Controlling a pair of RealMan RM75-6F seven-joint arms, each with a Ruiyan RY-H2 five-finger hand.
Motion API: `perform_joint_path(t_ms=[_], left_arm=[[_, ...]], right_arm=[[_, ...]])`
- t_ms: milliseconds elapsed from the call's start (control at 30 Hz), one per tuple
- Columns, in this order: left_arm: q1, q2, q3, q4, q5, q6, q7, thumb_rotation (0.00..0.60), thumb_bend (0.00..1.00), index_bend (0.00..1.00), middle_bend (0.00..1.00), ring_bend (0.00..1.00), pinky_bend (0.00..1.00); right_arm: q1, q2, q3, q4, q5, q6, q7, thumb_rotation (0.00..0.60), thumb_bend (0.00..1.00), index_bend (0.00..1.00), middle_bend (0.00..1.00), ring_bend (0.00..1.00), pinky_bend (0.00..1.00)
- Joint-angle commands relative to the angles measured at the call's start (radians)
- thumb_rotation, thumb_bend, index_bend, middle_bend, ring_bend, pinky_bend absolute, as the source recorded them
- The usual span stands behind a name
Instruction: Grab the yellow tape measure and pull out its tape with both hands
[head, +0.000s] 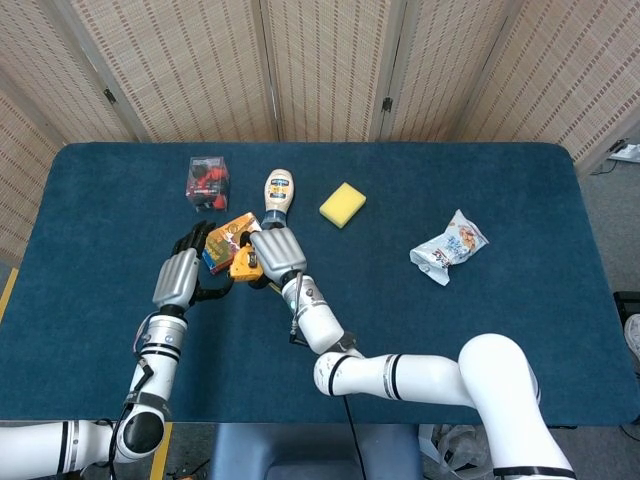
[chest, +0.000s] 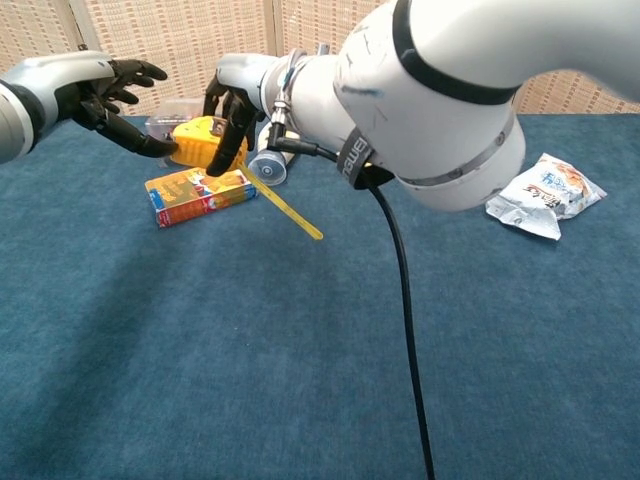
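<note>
The yellow tape measure (chest: 207, 142) is lifted off the table in the right hand (chest: 232, 105), whose dark fingers wrap its case from above. A short length of tape (chest: 290, 212) already hangs out below that hand, slanting down and toward the robot's right, its tip near the table. The left hand (chest: 100, 95), fingers spread and holding nothing, has one fingertip just touching the case. Grabbing looks done; the two-handed pull seems barely begun.
</note>
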Motion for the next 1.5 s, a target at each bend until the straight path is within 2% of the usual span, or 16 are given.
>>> perform_joint_path(t_ms=[33, 500, 667, 1000, 1267, 1500], left_arm=[[0.002, 0.005, -0.001, -0.002, -0.001, -0.001, -0.003, 0.600, 0.45, 0.00, 0.00, 0.00, 0.06], [0.011, 0.027, 0.005, -0.007, -0.003, -0.013, -0.014, 0.600, 0.48, 0.00, 0.00, 0.00, 0.06], [0.013, 0.023, 0.007, -0.001, 0.017, -0.019, -0.036, 0.600, 0.50, 0.17, 0.00, 0.00, 0.06], [0.010, 0.024, 0.009, 0.005, 0.015, -0.024, -0.036, 0.600, 0.55, 0.40, 0.00, 0.00, 0.06], [0.010, 0.023, 0.008, 0.010, 0.013, -0.023, -0.040, 0.600, 0.62, 0.52, 0.03, 0.00, 0.06], [0.009, 0.022, 0.007, 0.016, 0.015, -0.027, -0.047, 0.600, 0.63, 0.58, 0.07, 0.00, 0.06]], right_arm=[[0.000, 0.001, -0.001, 0.001, 0.000, 0.000, 0.000, 0.600, 0.21, 0.73, 0.59, 0.52, 0.18], [-0.005, 0.012, -0.002, 0.008, 0.006, -0.003, 0.006, 0.600, 0.21, 0.73, 0.59, 0.53, 0.18], [-0.006, 0.015, -0.001, 0.011, 0.012, -0.005, 0.008, 0.600, 0.21, 0.73, 0.59, 0.53, 0.18], [-0.010, 0.029, 0.002, 0.006, 0.013, -0.005, 0.014, 0.600, 0.21, 0.73, 0.59, 0.53, 0.18], [-0.016, 0.037, -0.001, 0.010, 0.018, -0.012, 0.021, 0.600, 0.21, 0.73, 0.59, 0.53, 0.18], [-0.018, 0.047, -0.001, 0.006, 0.019, -0.015, 0.025, 0.600, 0.21, 0.73, 0.59, 0.53, 0.18]])
